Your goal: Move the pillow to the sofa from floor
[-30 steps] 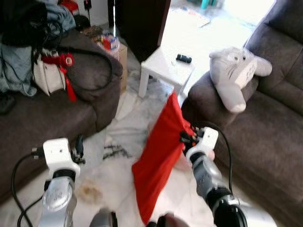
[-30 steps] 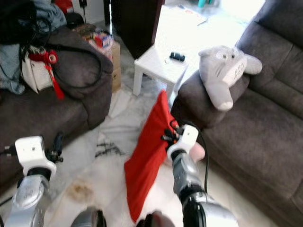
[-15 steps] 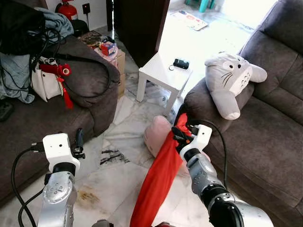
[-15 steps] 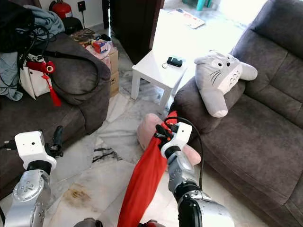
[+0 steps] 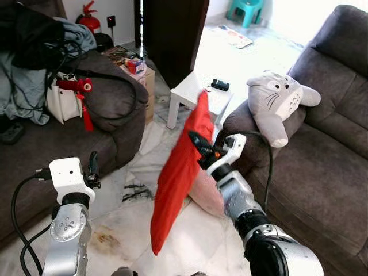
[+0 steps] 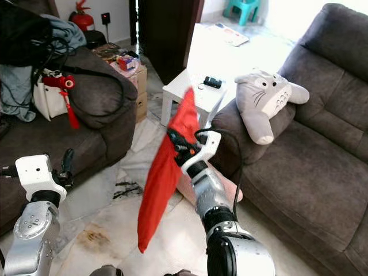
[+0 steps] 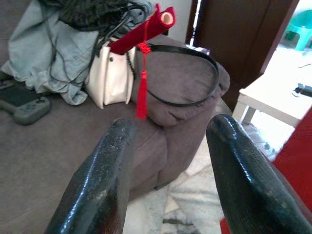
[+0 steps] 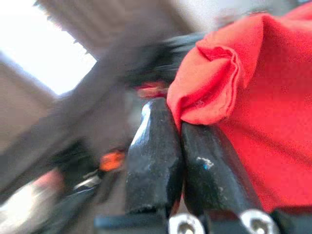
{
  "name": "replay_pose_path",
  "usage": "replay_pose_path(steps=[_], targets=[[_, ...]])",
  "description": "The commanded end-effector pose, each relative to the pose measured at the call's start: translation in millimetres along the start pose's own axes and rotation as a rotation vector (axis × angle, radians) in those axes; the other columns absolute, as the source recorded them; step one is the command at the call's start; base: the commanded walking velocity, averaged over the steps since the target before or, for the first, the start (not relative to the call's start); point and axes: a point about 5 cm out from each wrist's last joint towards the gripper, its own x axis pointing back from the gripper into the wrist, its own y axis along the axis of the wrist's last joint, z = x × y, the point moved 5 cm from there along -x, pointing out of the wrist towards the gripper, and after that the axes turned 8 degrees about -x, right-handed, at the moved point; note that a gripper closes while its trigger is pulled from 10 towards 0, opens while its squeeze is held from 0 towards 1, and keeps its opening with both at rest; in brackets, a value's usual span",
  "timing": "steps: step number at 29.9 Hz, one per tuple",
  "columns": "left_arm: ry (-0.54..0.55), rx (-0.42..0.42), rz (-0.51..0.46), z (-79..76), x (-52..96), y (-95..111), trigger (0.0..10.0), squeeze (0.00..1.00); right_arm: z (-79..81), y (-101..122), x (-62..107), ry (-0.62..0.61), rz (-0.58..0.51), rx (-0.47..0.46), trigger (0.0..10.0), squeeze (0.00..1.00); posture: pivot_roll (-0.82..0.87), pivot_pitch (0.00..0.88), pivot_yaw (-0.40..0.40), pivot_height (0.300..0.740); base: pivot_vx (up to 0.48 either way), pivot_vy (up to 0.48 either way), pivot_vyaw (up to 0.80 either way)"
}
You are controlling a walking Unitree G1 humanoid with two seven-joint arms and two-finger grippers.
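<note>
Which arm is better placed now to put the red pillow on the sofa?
The right: its gripper is shut on the red pillow, beside the sofa. The left gripper is open and empty.

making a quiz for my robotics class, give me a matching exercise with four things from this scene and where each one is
Things:
1. red pillow
2. grey plush toy
3. white handbag
4. pink cushion

Places:
A. on the left sofa
B. on the floor
C. on the right sofa's armrest
D. pinched in the right gripper fingers, off the floor

Pairs: 1-D, 2-C, 3-A, 4-B
</note>
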Motion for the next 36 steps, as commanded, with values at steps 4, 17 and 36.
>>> replay_pose_path(steps=[4, 17, 36], targets=[[-0.010, 0.001, -0.009, -1.8, -0.2, 2, 10.0, 0.00, 25.5, 17, 0.3, 0.230, 0.083, 0.104, 10.0, 0.00, 0.28, 0.041, -0.189, 0.740, 0.000, 0.000, 0.00], [-0.031, 0.072, -0.029, 3.7, 3.8, 14, 10.0, 0.00, 45.2, -1, 29.9, 0.444, 0.242, 0.037, 10.0, 0.00, 0.30, 0.055, -0.187, 0.740, 0.000, 0.000, 0.00], [-0.336, 0.333, -0.099, 0.0, 59.4, 87, 10.0, 0.00, 51.9, -15, 52.0, 0.544, 0.417, 0.047, 10.0, 0.00, 0.40, 0.065, -0.221, 0.740, 0.000, 0.000, 0.00]])
